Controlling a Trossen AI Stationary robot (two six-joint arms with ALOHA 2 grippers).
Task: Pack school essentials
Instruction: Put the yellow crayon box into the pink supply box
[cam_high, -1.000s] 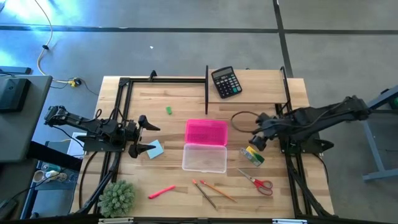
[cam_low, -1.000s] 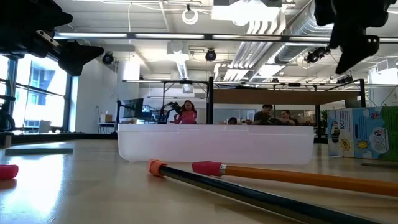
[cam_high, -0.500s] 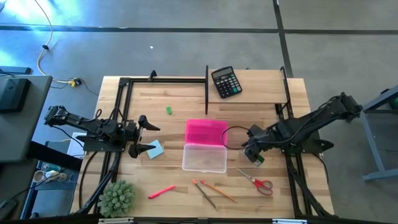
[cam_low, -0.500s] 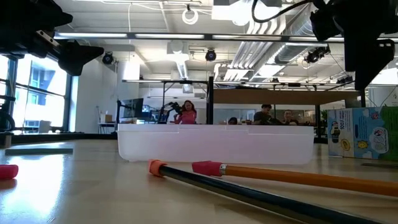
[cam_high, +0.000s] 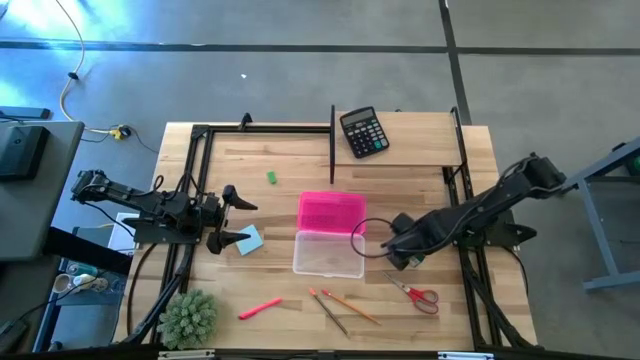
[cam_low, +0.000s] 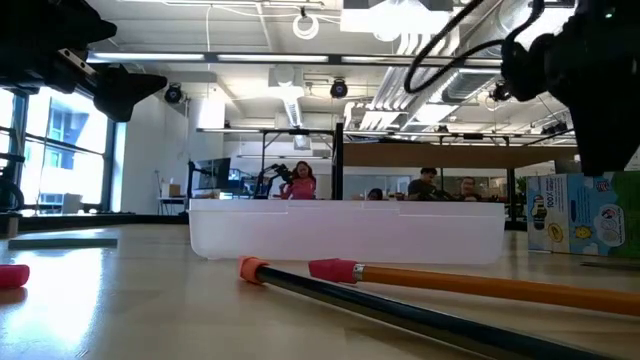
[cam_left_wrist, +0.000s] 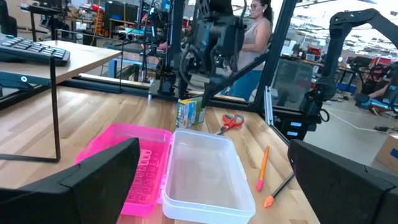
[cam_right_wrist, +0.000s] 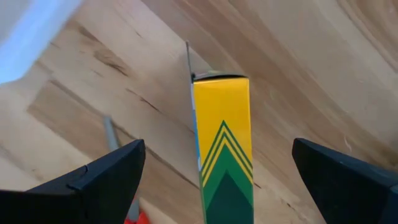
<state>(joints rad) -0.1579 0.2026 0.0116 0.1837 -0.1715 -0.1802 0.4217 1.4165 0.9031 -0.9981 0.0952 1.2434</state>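
Two pincers are working around the clear plastic case (cam_high: 329, 254) on the worktop (cam_high: 430, 150). Right pincer (cam_high: 400, 250) is hovering just beside the case, fingers spread wide apart directly above the upright yellow-green crayon box (cam_right_wrist: 224, 149), not touching it. Left pincer (cam_high: 238, 218) is waiting on the case's other side, fingers apart over the light-blue sticky-note pad (cam_high: 250, 240). Red-handled scissors (cam_high: 420, 295) are lying near the crayon box.

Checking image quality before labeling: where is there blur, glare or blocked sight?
High view: sharp, but the right arm hides the crayon box. Low view: near pencils soft, bright ceiling lights. Right wrist view: crayon box close and soft, between open fingers. Left wrist view: the arm over the box is blurred.
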